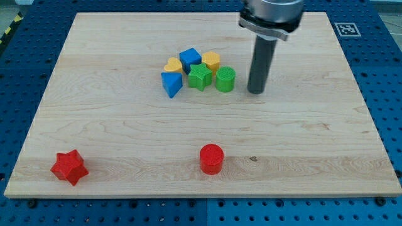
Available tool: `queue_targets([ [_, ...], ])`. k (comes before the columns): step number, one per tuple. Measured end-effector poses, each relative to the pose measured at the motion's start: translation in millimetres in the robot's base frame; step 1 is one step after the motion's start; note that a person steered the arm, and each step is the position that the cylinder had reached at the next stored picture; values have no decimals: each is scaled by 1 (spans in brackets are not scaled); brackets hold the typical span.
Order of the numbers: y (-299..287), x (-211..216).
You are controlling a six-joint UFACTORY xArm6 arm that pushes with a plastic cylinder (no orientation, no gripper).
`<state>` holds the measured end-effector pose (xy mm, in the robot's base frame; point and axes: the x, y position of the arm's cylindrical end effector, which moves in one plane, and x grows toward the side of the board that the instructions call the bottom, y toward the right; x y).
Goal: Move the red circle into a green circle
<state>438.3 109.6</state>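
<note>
Red circle (211, 158) sits alone near the view's bottom edge of the wooden board (94, 119), roughly centre, upright, touching nothing. Green circle (225, 79) is well apart from it, up toward the view's top, at the right end of a tight cluster. Cluster, going left from it: green star (200, 76) just beside the green circle, blue triangle-like block (171, 83) at the left end, yellow heart-like block (172, 64) above that, blue cube-like block (190, 58) at top middle, yellow hexagon-like block (211, 60) just above the green circle; these look touching or nearly so, exact contacts hard to call. Red star (68, 167) lies in the board's bottom-left corner, well apart from everything. No jaws on this arm, only a dark rod; my tip (255, 91) is down at the board just to the right of the green circle, a small gap between them, not touching. Tip is far from the red circle. Blue pegboard (389, 94) surrounds the board; a marker tag (345, 29) sits at the top-right corner.
</note>
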Motion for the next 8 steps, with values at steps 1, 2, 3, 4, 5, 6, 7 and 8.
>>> queue_targets([
  [1, 31, 41],
  [2, 24, 94],
  [3, 3, 140],
  [4, -30, 179],
  [5, -63, 175],
  [6, -109, 153],
  [7, -113, 153],
  [8, -118, 154],
])
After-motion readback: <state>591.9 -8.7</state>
